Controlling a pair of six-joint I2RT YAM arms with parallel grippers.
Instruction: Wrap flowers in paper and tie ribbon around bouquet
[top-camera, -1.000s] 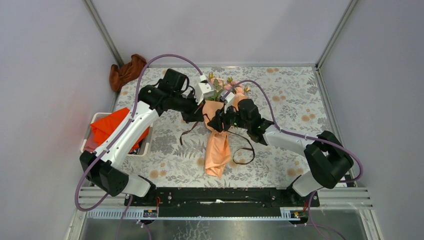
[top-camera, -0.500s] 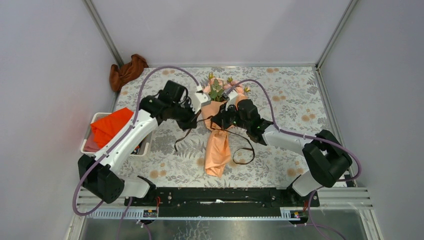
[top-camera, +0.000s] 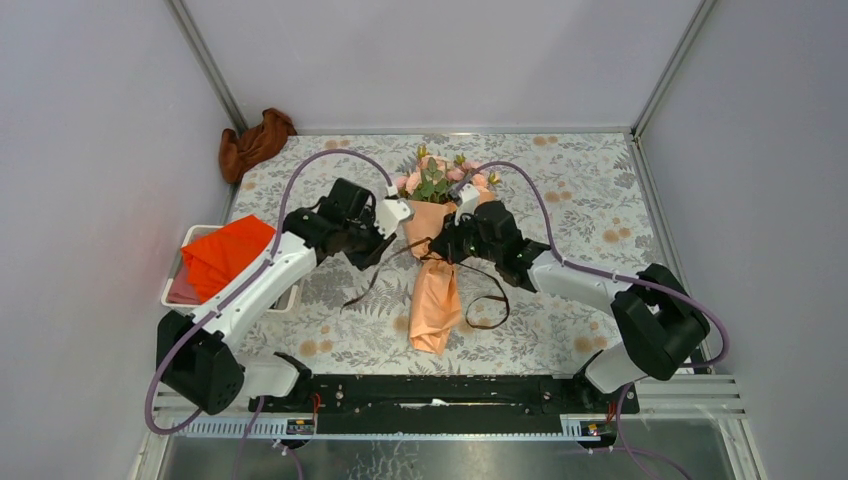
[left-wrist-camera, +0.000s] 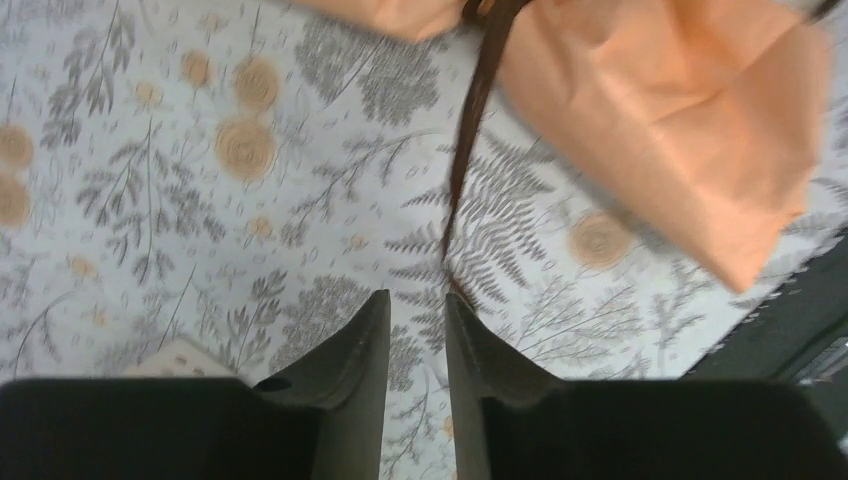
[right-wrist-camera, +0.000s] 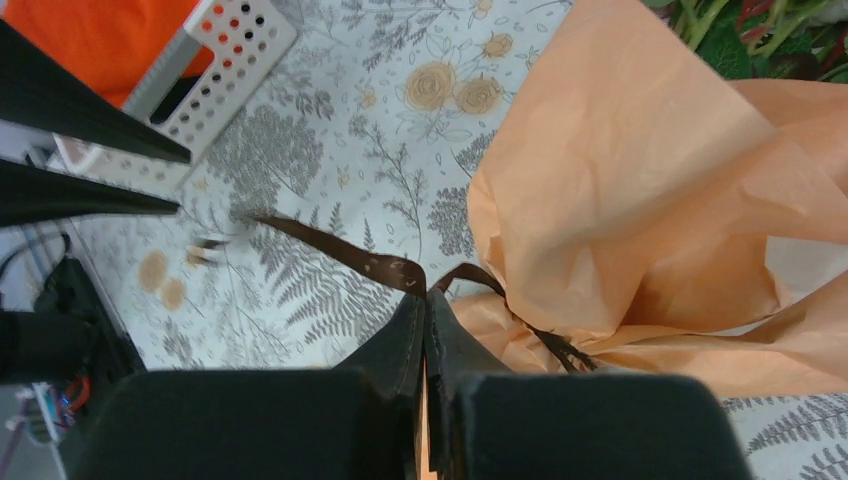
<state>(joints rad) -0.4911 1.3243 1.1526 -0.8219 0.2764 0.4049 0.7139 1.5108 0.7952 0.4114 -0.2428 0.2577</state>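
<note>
One bouquet (top-camera: 437, 300) lies down the middle of the flower-printed tablecloth (top-camera: 590, 200). Its paper (right-wrist-camera: 640, 190) is matte peach-orange, creased and rolled into a long cone with the narrow end toward the arm bases. At the far, open end sit the flowers (top-camera: 435, 180), a small cluster of pale pink blooms among green leaves.

One ribbon (right-wrist-camera: 340, 250) – dark brown, flat and cord-thin – cinches the cone's waist. It throws a loose loop out on the right side and trails a single tail to the left.

The right gripper (right-wrist-camera: 425, 300) is at that waist with its two black fingers pressed flat together, pinching the ribbon just where it leaves the paper.

The left gripper (left-wrist-camera: 415, 300) hangs over the tail beside the cone's left flank. Its jaws stand a narrow slot apart with nothing clamped – the ribbon's end lies just beyond the fingertips (left-wrist-camera: 372, 305).

There are two cloths. A bright orange one (top-camera: 225, 255) is heaped in a white perforated basket (right-wrist-camera: 235, 50) at the left edge, and a rust-brown one (top-camera: 255, 140) is bunched in the far-left corner.
</note>
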